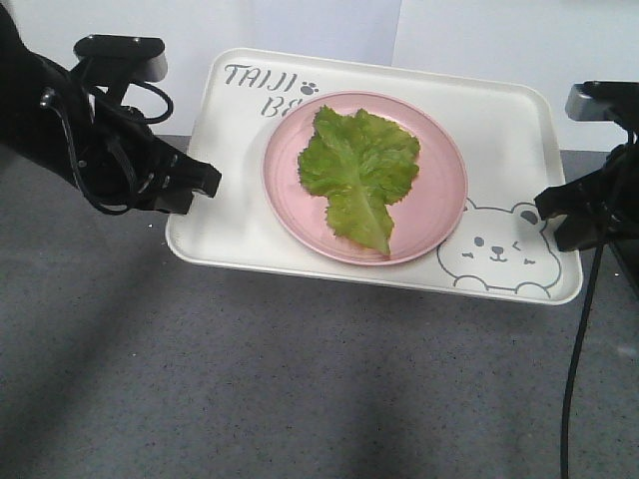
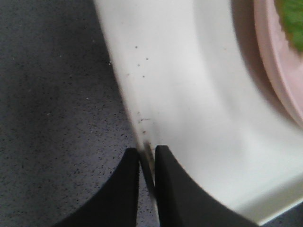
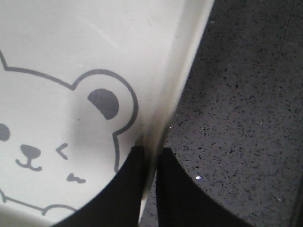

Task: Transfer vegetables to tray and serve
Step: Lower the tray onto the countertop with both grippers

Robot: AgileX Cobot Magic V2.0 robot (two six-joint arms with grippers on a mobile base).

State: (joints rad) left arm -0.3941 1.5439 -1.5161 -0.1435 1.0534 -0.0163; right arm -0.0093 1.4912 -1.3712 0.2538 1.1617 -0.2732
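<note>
The vegetables, one green ruffled lettuce leaf (image 1: 359, 172), lie on a round pink plate (image 1: 439, 215) in the middle of the cream tray (image 1: 504, 125). The tray appears lifted off the grey counter, with a shadow beneath it. My left gripper (image 1: 205, 183) is shut on the tray's left rim (image 2: 142, 127), one finger on each side. My right gripper (image 1: 551, 205) is shut on the right rim (image 3: 163, 118) beside the winking bear drawing (image 3: 57, 142). A green edge of the leaf (image 2: 294, 21) shows in the left wrist view.
A grey speckled counter (image 1: 300, 389) lies under and around the tray. A white wall (image 1: 479, 35) stands behind it. A black cable (image 1: 574, 379) hangs from the right arm at the right edge.
</note>
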